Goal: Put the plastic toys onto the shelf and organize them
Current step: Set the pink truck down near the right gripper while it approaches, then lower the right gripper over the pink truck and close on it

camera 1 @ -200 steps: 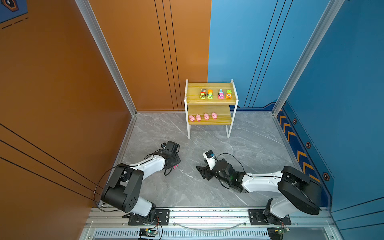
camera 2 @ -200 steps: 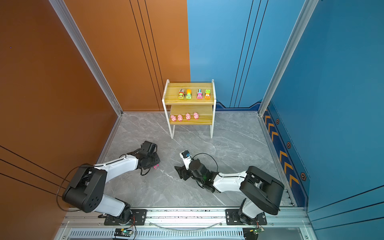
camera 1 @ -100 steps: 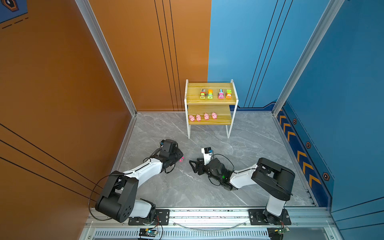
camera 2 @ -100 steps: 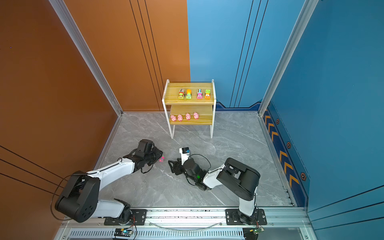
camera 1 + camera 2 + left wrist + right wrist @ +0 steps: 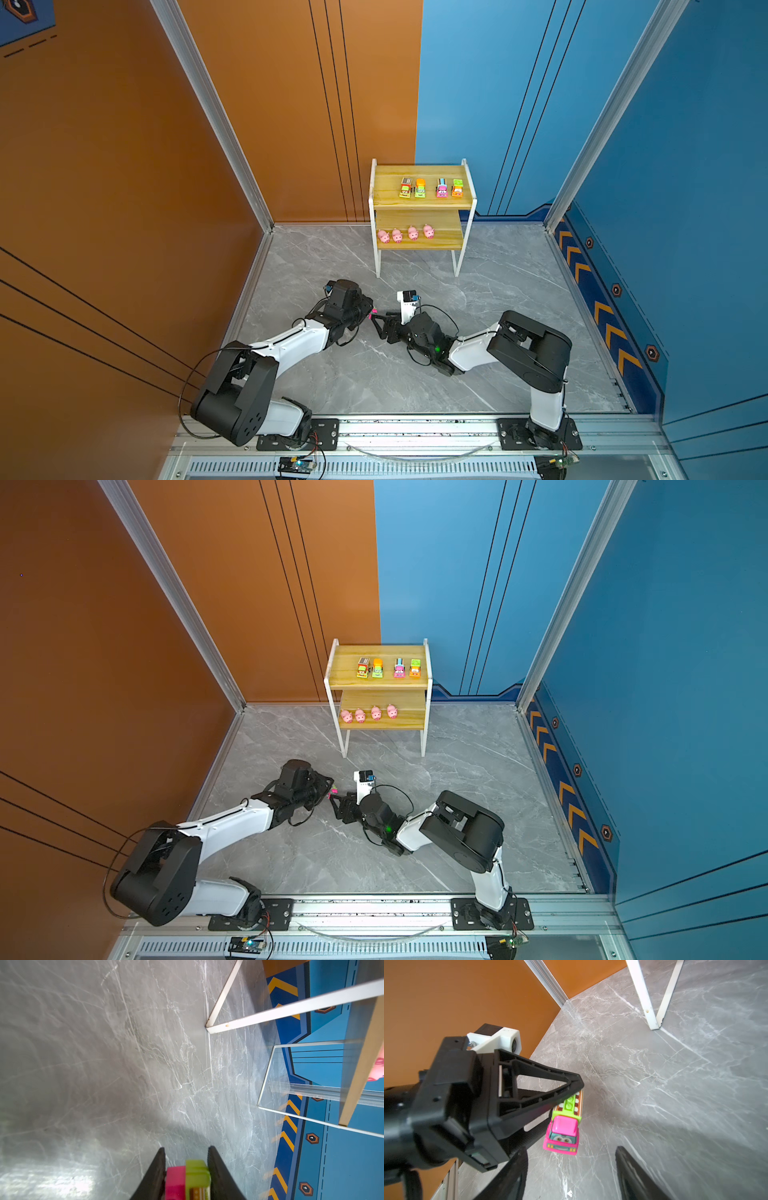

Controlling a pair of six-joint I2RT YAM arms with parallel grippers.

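A pink and green toy truck (image 5: 562,1133) is clamped between the narrowly set fingers of the left gripper (image 5: 186,1148) and is held over the grey marble floor (image 5: 374,374), in front of the shelf (image 5: 424,203) and well apart from it. In the right wrist view its pink cab is seen clear of the black fingers. The right gripper (image 5: 380,323) is placed just beside this truck and is turned toward it, with its jaws standing apart; whether a finger touches the toy cannot be told. On the upper board (image 5: 386,187) of the shelf, four toy trucks (image 5: 420,188) are lined up in two pairs, cabs toward the front. On the lower board (image 5: 446,235), four pink pigs (image 5: 412,232) are set in a row toward the left end.
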